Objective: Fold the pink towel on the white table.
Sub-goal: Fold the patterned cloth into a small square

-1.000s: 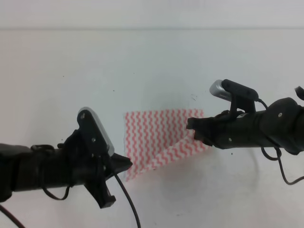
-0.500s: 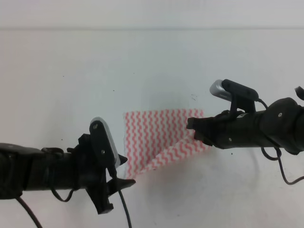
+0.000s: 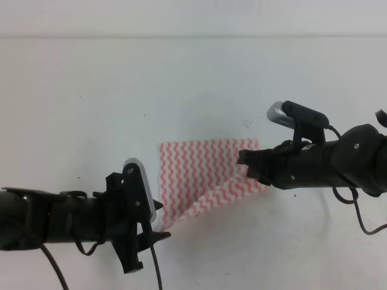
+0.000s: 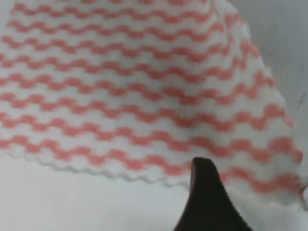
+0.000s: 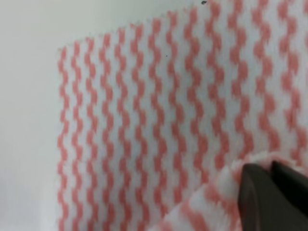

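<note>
the pink towel [image 3: 208,175] lies near the middle of the white table [image 3: 181,84], its right near corner lifted and turned over the flat part. it looks thin, light and limp, so it should drape and crease readily; corners and edges seem the sensible holds. the right gripper [image 3: 249,164] is clamped on that raised corner. the left gripper [image 3: 158,220] sits at the left near corner, one finger [image 4: 207,202] showing; i cannot tell whether it grips.

lab-like setup, bare white table [image 3: 181,78]
</note>
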